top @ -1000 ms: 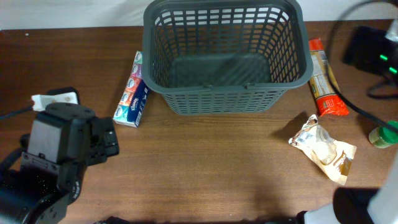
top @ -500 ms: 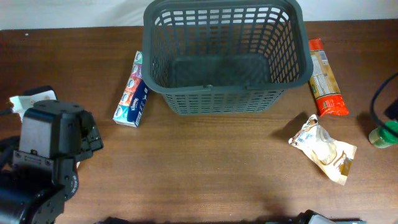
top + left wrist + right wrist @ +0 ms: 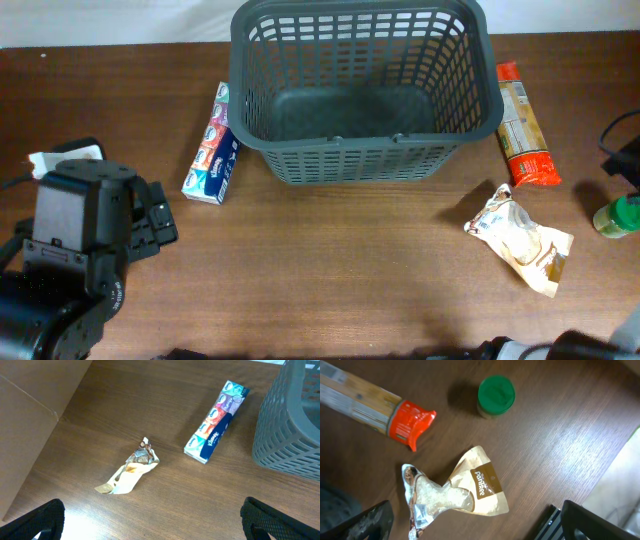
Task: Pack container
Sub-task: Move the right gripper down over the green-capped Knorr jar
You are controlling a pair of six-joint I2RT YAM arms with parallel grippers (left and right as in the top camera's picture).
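The tissue pack (image 3: 215, 422), at the upper right of the left wrist view, carries "Kleenex". In the right wrist view, the snack bag (image 3: 470, 492) at lower centre shows a word like "panRee".

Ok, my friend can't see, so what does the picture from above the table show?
An empty dark grey basket sits at the back of a brown wooden table. A pack of tissues lies beside its left side, a long orange-ended packet by its right, and a crinkled snack bag nearer the front. The left arm fills the lower left corner.
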